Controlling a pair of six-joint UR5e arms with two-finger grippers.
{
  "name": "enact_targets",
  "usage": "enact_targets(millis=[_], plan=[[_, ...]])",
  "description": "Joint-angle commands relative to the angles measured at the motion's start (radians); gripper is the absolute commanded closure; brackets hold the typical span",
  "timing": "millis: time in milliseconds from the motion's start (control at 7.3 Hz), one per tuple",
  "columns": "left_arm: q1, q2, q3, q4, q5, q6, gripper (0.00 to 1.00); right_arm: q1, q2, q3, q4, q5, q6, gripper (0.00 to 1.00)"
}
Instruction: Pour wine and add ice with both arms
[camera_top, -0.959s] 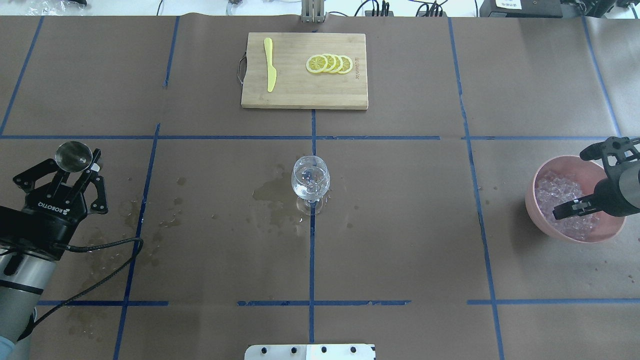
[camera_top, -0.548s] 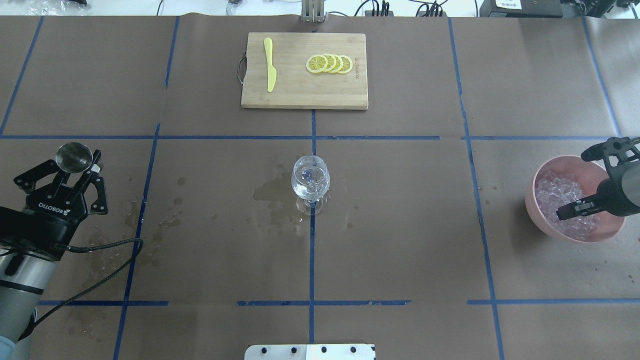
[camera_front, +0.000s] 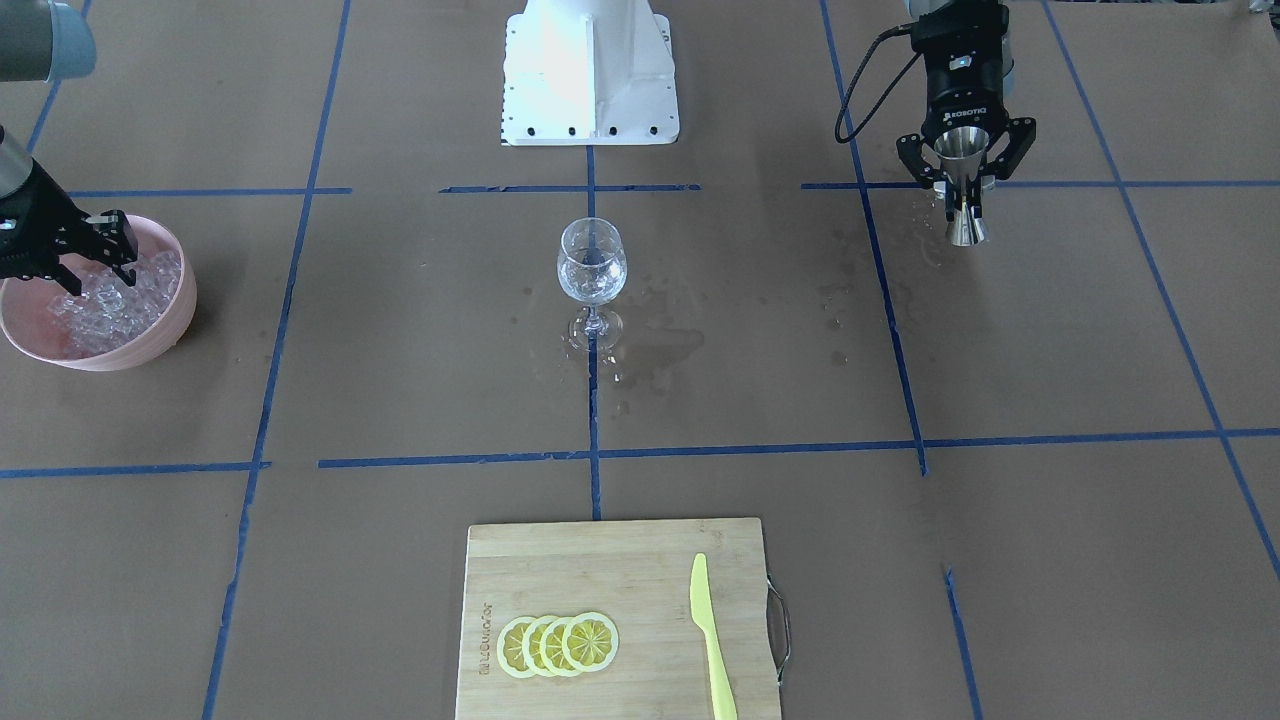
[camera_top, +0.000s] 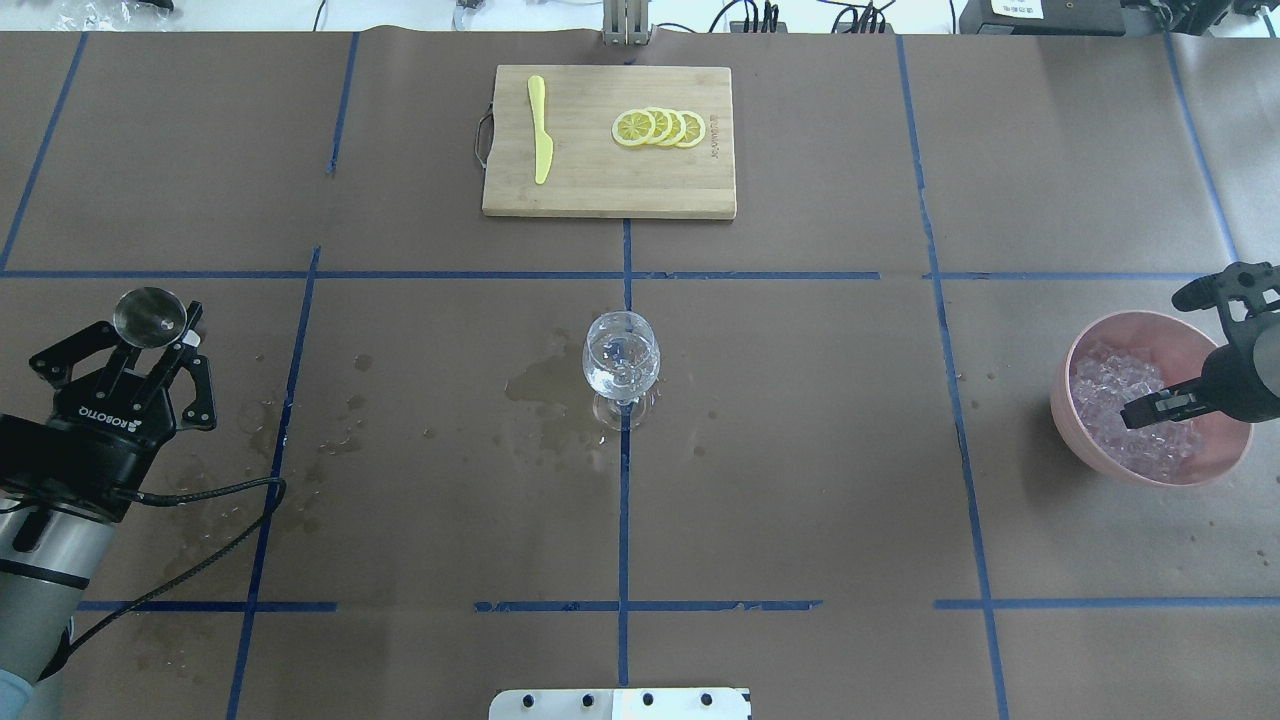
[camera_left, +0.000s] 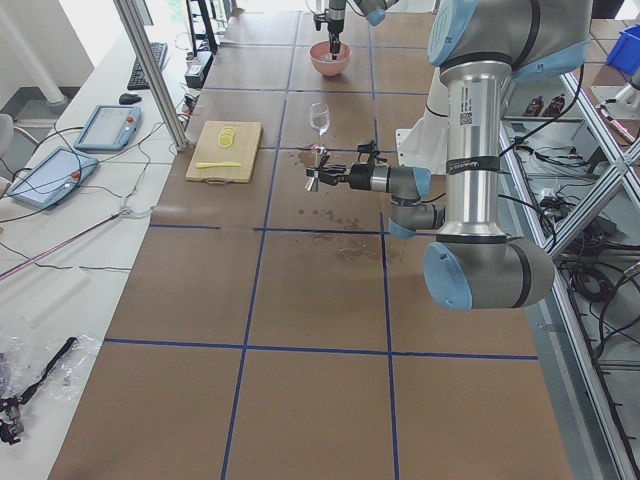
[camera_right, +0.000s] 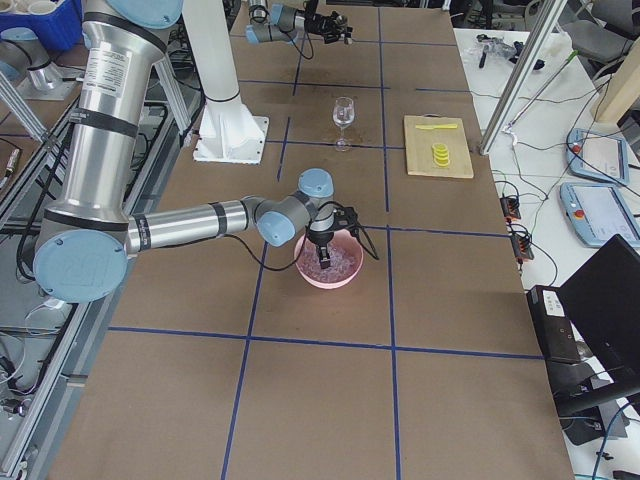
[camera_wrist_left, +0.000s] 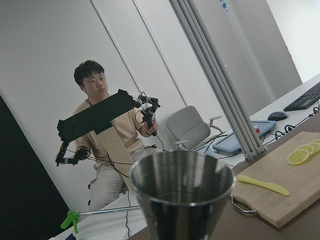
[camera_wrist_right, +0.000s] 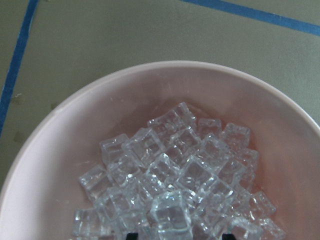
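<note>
A clear stemmed glass stands at the table's middle with a little clear wine in it; it also shows in the front view. My left gripper is shut on a steel jigger, held upright above the table at the left. The jigger's cup shows at the lower middle of the left wrist view. My right gripper is open, fingers down over the ice in a pink bowl. The right wrist view shows the ice heap close below, with the fingertips at the bottom edge.
A wooden cutting board at the far middle holds a yellow knife and lemon slices. Wet patches lie left of the glass and near the left arm. The white robot base is at the near edge.
My right gripper has shifted a little to the right over the bowl, still open. The left gripper and jigger have hardly moved.
</note>
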Motion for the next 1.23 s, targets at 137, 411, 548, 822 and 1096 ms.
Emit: enact_targets(millis=[137, 411, 548, 822, 1096], plan=[[0.0, 0.0, 0.011, 0.0, 0.0, 0.0, 1.0, 0.0, 0.003, -0.001, 0.0, 0.003, 0.0, 0.44], [0.0, 0.0, 0.012, -0.008, -0.001, 0.0, 1.0, 0.001, 0.003, 0.002, 0.0, 0.006, -0.003, 0.64], [0.002, 0.0, 0.012, -0.008, 0.0, 0.0, 1.0, 0.003, 0.002, 0.0, 0.0, 0.006, -0.008, 0.79], [0.002, -0.002, 0.012, -0.008, 0.0, 0.0, 1.0, 0.024, 0.002, 0.002, -0.002, 0.009, -0.043, 0.97], [0.002, -0.002, 0.012, -0.008, 0.0, -0.002, 1.0, 0.033, 0.002, 0.011, 0.0, 0.011, -0.048, 1.0]])
